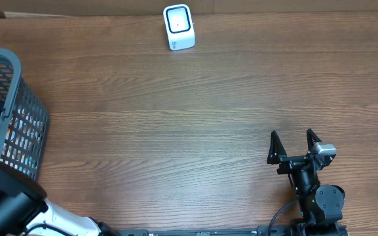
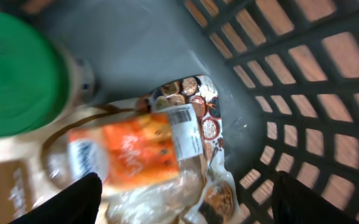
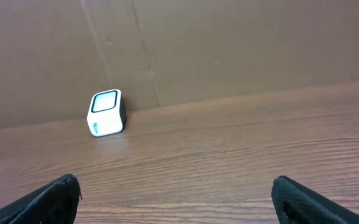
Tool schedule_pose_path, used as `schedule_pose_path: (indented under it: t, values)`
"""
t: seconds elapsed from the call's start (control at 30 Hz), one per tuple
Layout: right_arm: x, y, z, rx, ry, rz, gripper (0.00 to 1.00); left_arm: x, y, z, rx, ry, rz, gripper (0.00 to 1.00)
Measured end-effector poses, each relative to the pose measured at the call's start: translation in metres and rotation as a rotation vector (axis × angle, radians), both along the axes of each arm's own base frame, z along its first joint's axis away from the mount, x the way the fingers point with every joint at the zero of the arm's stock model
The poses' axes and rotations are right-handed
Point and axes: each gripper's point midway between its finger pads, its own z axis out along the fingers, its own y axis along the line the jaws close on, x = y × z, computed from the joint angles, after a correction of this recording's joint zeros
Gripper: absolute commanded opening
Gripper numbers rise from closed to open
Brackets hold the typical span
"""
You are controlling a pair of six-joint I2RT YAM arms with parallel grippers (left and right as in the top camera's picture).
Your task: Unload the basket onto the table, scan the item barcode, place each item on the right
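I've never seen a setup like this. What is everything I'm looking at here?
table: one, brown wood, under everything
scanner: one, white with dark-edged pale window, far edge of the table
basket: one, grey mesh, left edge
jar: one, green lid, inside the basket
snack packet: one, orange with white barcode label, inside the basket beside the jar
other wrappers: count unclear, under the packet
left arm: one, black and white, over the basket, jaws open
right arm: one, black, near right, jaws open
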Motion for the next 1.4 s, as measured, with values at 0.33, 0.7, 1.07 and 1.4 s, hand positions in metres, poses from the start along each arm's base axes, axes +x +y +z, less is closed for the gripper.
schedule_pose_path:
  t: [0.33,0.7,1.07,1.4]
  values:
    - [0.0,0.0,0.0,0.0,0.0,0.0,1.0,0.0,-0.002,-0.067,-0.085,0.131,-0.053,0.68]
    - [0.0,0.0,0.0,0.0,0.0,0.0,1.0,-0.01,0.004,-0.076,-0.054,0.196,-0.052,0.04]
    - [0.0,0.0,0.0,0.0,0.0,0.0,1.0,-0.025,-0.008,-0.063,-0.138,0.28,-0.014,0.04]
    - [0.0,0.0,0.0,0.0,-0.001,0.0,1.0,-0.011,0.015,0.04,-0.037,0.169,0.108,0.04]
